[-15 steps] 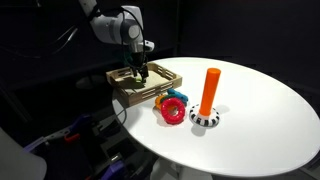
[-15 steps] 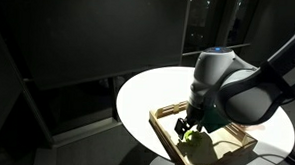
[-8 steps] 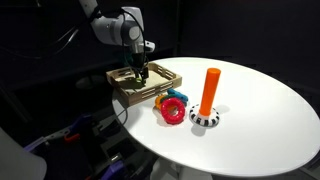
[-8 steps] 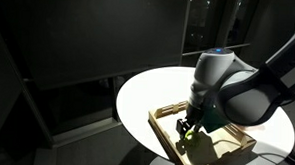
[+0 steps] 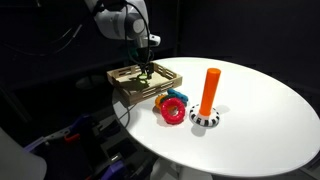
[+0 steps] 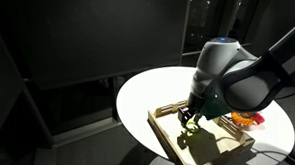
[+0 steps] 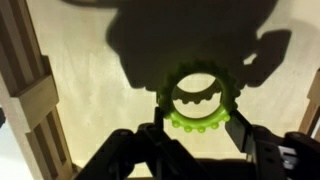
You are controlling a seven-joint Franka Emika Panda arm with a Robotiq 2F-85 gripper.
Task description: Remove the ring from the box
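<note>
In the wrist view the small green ring [image 7: 197, 100], toothed around its edge, sits between my two fingertips [image 7: 240, 135], and its shadow falls on the box floor behind it. My gripper [image 7: 197, 128] is shut on the ring. In both exterior views the gripper [image 5: 146, 70] [image 6: 191, 118] hangs just above the floor of the light wooden box [image 5: 128, 91] [image 6: 168, 141], with the ring [image 6: 191, 121] lifted slightly off it. The box's slatted wall [image 7: 28, 90] runs along the left of the wrist view.
A red ring [image 5: 172, 112] and a blue ring [image 5: 180, 96] lie on the round white table [image 5: 260, 130] beside the box. An orange peg [image 5: 209, 90] stands upright on a black-and-white base [image 5: 204, 119]. The table's edge lies close to the box.
The jaws have gone from open to shut on the green ring inside the box. The gripper has then risen a little with the ring.
</note>
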